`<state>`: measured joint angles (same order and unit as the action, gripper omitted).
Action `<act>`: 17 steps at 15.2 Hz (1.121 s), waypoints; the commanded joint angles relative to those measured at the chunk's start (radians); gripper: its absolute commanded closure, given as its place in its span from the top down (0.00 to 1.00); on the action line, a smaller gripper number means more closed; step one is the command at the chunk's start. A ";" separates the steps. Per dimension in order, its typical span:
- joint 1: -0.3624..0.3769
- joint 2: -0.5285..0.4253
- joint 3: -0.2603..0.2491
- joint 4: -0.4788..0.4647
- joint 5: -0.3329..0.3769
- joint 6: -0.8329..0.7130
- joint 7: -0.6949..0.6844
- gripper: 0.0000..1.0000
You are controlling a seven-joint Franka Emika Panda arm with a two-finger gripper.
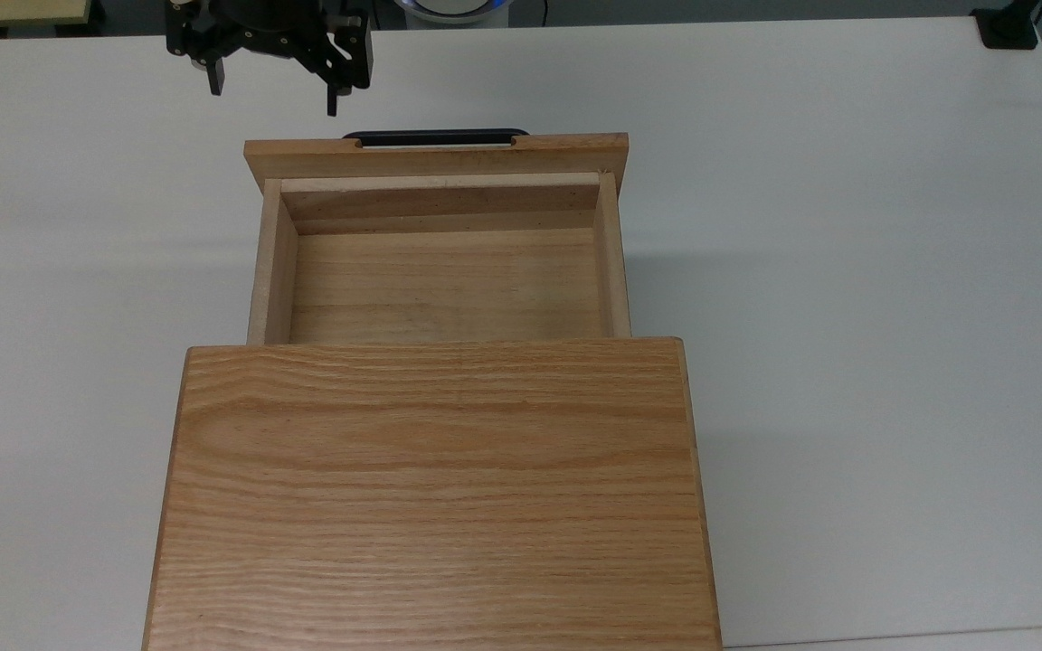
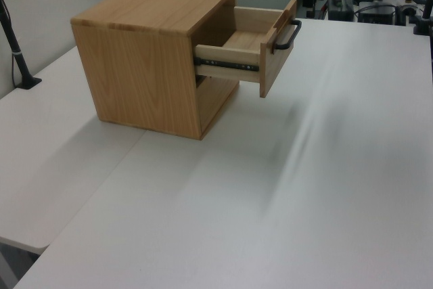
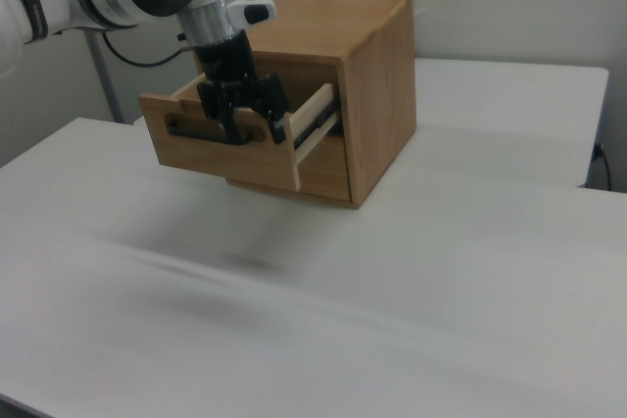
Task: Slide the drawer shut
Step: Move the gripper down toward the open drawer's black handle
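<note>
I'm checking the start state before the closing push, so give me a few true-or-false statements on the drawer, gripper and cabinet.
1. The drawer is pulled out of the cabinet. True.
2. The drawer holds several objects. False: the top view shows it empty.
3. The gripper is open. True: its fingers stand apart.
4. The gripper is clamped on the black handle. False: the top view shows it apart, toward the top view's upper left.
5. The cabinet lies on its side. False: it stands upright on the white table.

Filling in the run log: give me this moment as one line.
drawer: open, empty | handle: untouched | gripper: open, off the handle toward the top view's left | cabinet: on table
</note>
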<state>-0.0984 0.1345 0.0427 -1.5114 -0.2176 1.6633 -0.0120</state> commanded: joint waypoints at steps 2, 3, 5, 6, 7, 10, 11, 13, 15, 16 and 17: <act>0.026 -0.082 -0.007 -0.033 0.075 -0.047 -0.016 1.00; 0.025 -0.082 -0.007 -0.032 0.073 -0.047 -0.017 1.00; 0.023 -0.082 -0.007 -0.032 0.072 -0.047 -0.022 1.00; 0.022 -0.082 -0.007 -0.032 0.072 -0.047 -0.022 1.00; 0.022 -0.082 -0.007 -0.030 0.070 -0.047 -0.023 1.00; 0.023 -0.081 -0.007 -0.032 0.070 -0.047 -0.023 1.00; 0.023 -0.081 -0.007 -0.032 0.070 -0.048 -0.023 1.00; 0.026 -0.075 -0.004 -0.032 0.070 -0.050 -0.025 1.00; 0.028 -0.069 0.002 -0.033 0.075 -0.071 -0.046 1.00; 0.028 -0.067 0.006 -0.032 0.077 -0.103 -0.078 1.00; 0.029 -0.067 0.009 -0.032 0.080 -0.134 -0.112 1.00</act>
<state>-0.0806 0.0764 0.0478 -1.5318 -0.1587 1.6029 -0.0431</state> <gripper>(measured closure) 0.000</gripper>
